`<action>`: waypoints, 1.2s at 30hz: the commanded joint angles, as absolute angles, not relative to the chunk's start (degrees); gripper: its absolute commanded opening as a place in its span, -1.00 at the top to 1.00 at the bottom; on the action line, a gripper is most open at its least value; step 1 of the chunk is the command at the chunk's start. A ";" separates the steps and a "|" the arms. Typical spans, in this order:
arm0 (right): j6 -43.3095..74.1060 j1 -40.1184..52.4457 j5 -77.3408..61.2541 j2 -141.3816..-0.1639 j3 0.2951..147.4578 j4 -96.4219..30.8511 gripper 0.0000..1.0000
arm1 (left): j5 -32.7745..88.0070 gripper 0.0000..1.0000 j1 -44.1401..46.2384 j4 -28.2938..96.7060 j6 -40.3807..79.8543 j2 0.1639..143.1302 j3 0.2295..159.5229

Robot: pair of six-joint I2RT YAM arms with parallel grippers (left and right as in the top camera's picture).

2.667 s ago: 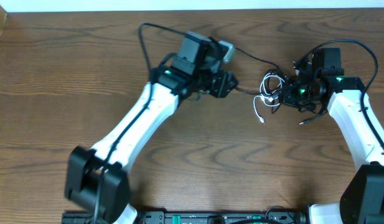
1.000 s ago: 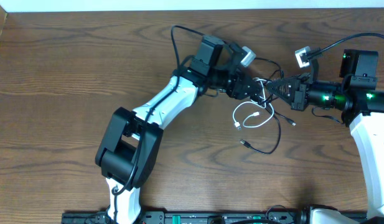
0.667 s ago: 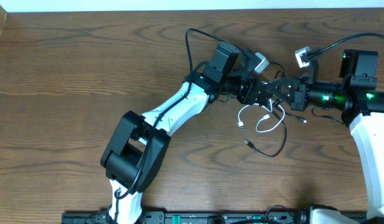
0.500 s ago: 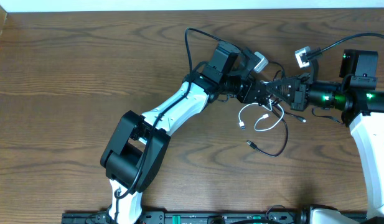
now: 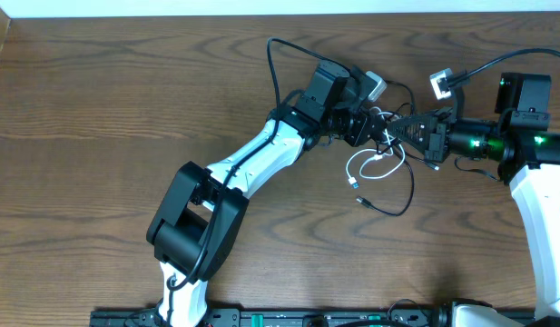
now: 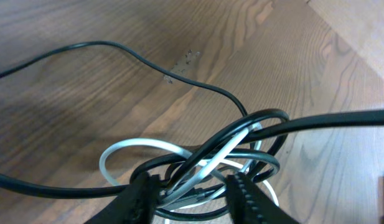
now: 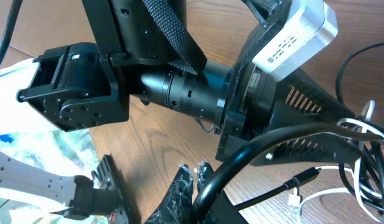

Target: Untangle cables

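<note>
Wooden table (image 5: 98, 136): right pincer (image 7: 193, 177) clamps black cable (image 7: 260, 149); left pincer (image 6: 195, 193) straddles tangle (image 6: 223, 140), grip unclear.

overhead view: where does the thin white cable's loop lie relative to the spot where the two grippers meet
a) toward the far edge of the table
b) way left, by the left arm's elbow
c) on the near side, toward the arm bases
c: the thin white cable loops on the wooden table on the arm-base side of where the left gripper and right gripper meet, with the thin black cable curving around it.
</note>
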State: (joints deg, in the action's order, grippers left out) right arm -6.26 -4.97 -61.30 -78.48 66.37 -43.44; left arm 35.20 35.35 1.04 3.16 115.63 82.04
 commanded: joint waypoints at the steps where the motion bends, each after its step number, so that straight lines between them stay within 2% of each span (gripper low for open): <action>1: -6.26 -5.17 -63.42 -77.91 66.74 -43.35 0.98 | 33.56 0.41 35.22 0.75 2.68 115.77 82.56; 4: -6.26 -5.17 -63.40 -77.91 66.74 -43.35 0.98 | 33.56 0.85 35.22 0.78 2.68 115.77 82.56; 10: -6.26 -5.39 -62.83 -77.91 66.74 -43.33 0.98 | 30.50 0.85 35.00 0.97 2.66 115.72 82.56; 12: -4.78 -5.67 -58.83 -77.91 66.74 -43.33 0.98 | 27.77 0.85 35.00 1.48 2.70 115.59 82.59; 18: 9.23 -6.07 -25.23 -77.95 66.74 -45.23 0.98 | 24.56 0.85 34.26 7.79 3.07 110.63 82.59; 20: 10.66 -6.07 -20.14 -77.95 66.74 -45.58 0.98 | 24.53 0.85 33.95 10.50 3.05 107.37 82.59; 28: 15.16 -6.07 -9.65 -79.13 66.74 -45.69 0.98 | 23.31 0.85 32.49 18.92 3.05 93.27 82.59; 36: 15.25 -6.07 -9.13 -85.54 66.74 -45.80 0.98 | 23.31 0.85 31.27 20.34 3.07 83.85 82.59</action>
